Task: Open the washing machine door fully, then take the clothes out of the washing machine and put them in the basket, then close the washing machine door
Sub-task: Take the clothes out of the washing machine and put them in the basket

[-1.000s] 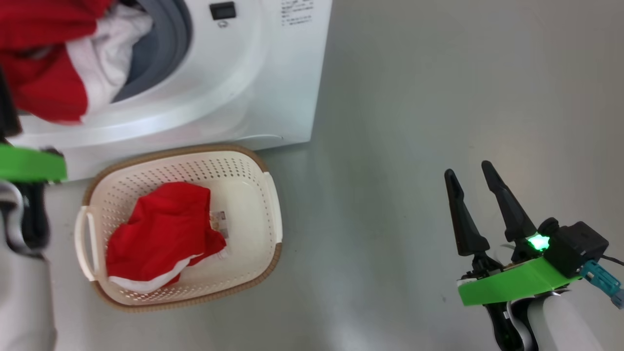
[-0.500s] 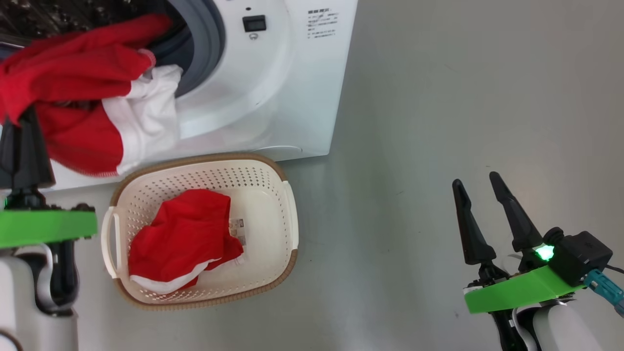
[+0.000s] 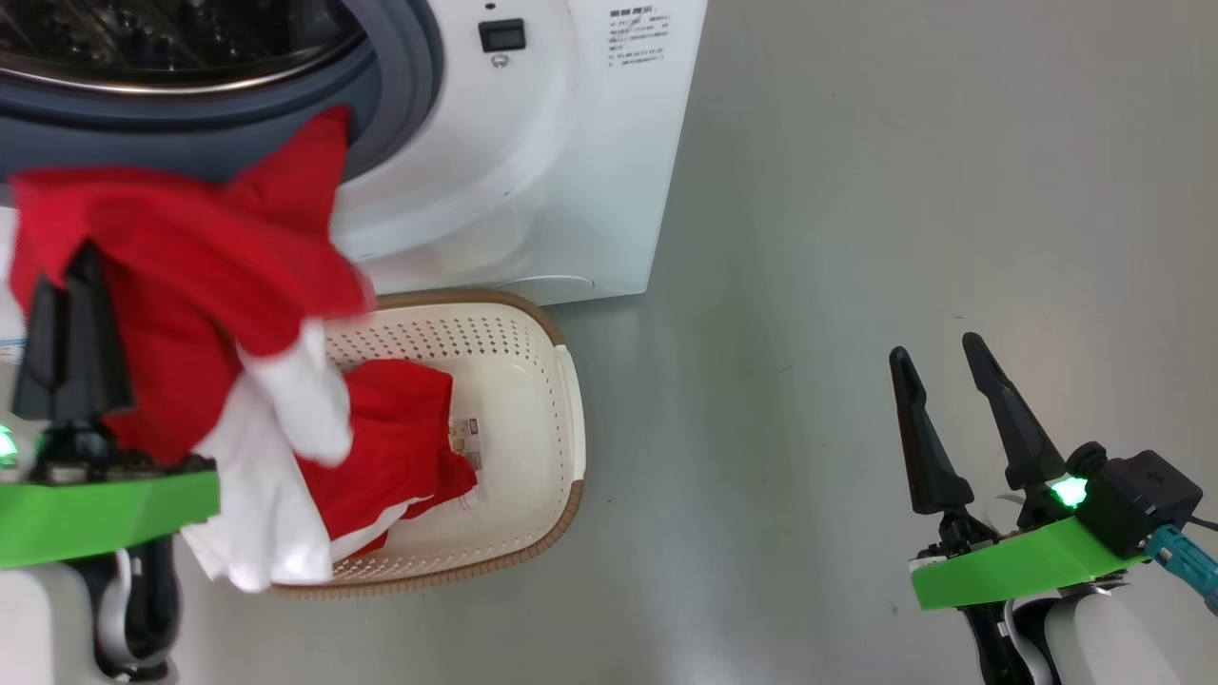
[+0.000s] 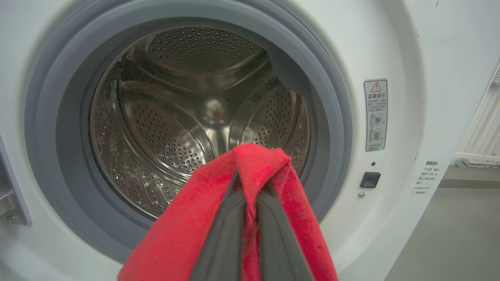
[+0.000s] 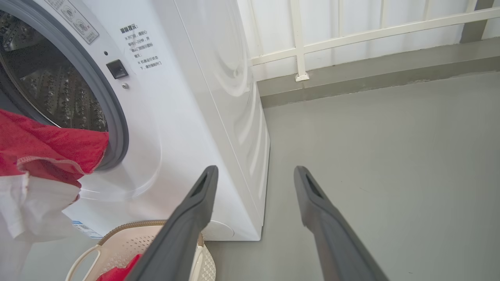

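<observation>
The left fingers [image 4: 228, 226] pinch tight on a fold of the soft, light red clothes [image 3: 190, 257], which hang floppy over the basket [image 3: 561, 400] by the washing machine [image 3: 571, 143], so a bunched part looks best to grab, while the right fingers [image 3: 921, 428] stand wide open, empty.

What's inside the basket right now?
A red garment with white trim and a paper label lie in the basket. Its left side is covered by the red-and-white garment hanging from the shut left end effector, so nothing can be told there.
</observation>
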